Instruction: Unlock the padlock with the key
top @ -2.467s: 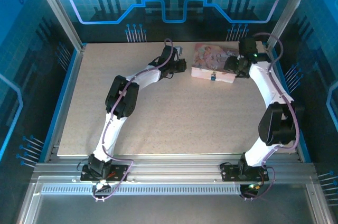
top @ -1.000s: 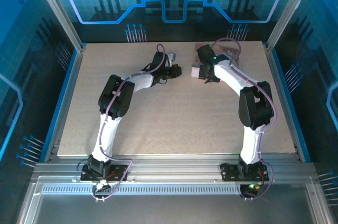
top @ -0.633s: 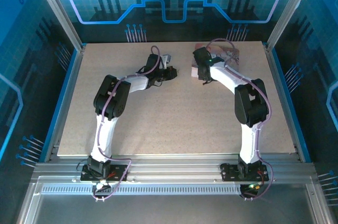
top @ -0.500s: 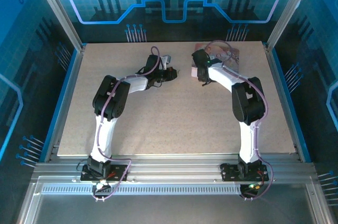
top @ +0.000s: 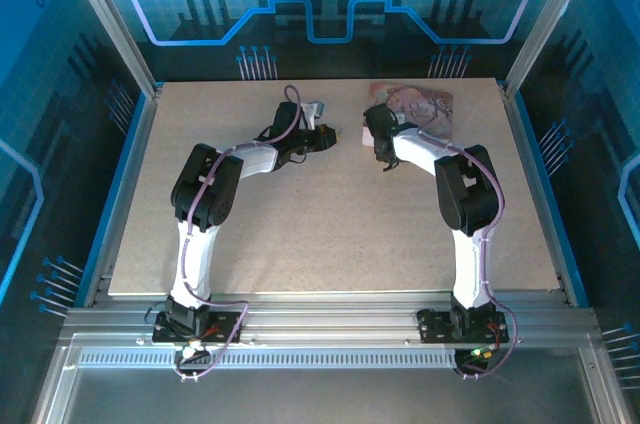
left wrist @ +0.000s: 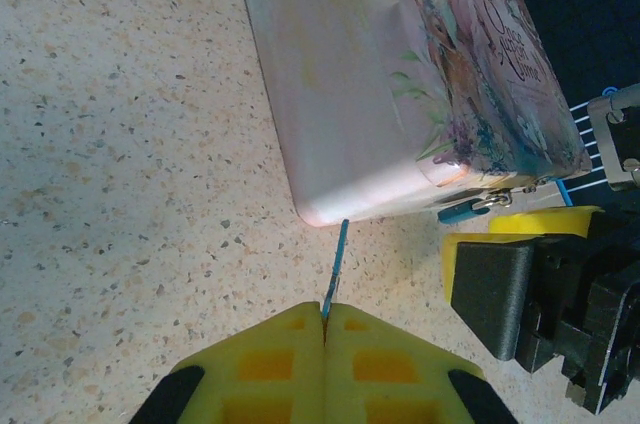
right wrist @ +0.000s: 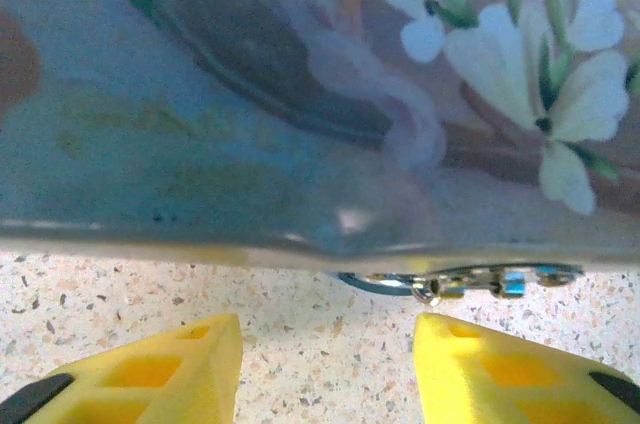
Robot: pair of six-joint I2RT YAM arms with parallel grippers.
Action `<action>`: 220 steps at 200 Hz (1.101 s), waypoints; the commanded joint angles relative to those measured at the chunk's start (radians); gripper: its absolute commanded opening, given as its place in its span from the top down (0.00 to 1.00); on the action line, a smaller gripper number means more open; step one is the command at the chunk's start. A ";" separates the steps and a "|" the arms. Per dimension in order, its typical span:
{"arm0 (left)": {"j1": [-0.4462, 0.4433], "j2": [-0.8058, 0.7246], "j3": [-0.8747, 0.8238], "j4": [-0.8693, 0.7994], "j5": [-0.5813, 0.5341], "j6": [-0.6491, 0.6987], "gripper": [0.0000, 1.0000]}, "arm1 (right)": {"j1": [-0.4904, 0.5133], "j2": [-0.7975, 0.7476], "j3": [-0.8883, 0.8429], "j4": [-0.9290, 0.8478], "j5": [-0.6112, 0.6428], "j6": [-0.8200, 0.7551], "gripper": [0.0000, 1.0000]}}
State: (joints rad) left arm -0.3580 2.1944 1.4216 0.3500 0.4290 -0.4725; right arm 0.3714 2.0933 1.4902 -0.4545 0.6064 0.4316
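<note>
In the left wrist view my left gripper (left wrist: 325, 316) is shut on the key (left wrist: 335, 266), a thin blade that sticks out of the yellow fingertips toward the near corner of the pink illustrated box (left wrist: 380, 74). The padlock (left wrist: 462, 210), blue with a metal shackle, hangs at the box's front edge to the right of the key, apart from its tip. My right gripper (right wrist: 328, 364) stands open just in front of the box, with the padlock (right wrist: 470, 282) a little beyond its right fingertip. From above, the left gripper (top: 325, 136) and right gripper (top: 382, 149) face each other by the box (top: 425, 104).
The pink box lies at the back right of the speckled table (top: 320, 234). My right gripper's yellow pad and black finger (left wrist: 500, 284) sit close to the right of the key. Blue walls and a metal frame (top: 130, 54) surround the table.
The right arm swung left along the box front to its left end and its jaws narrowed slightly. The left arm drew back a little to the left, still shut on the key.
</note>
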 commanded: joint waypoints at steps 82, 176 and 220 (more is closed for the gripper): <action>0.006 -0.061 -0.028 0.066 0.046 -0.011 1.00 | -0.053 -0.020 -0.018 0.058 0.008 -0.008 0.53; 0.004 -0.062 -0.023 0.067 0.047 -0.003 1.00 | -0.070 0.029 0.045 0.033 -0.034 -0.028 0.71; 0.004 -0.070 -0.035 0.074 0.056 0.000 1.00 | -0.070 0.027 0.040 0.040 -0.057 -0.043 0.81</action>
State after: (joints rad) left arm -0.3580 2.1792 1.4036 0.3950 0.4477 -0.4725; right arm 0.3111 2.1025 1.5074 -0.4171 0.5671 0.3985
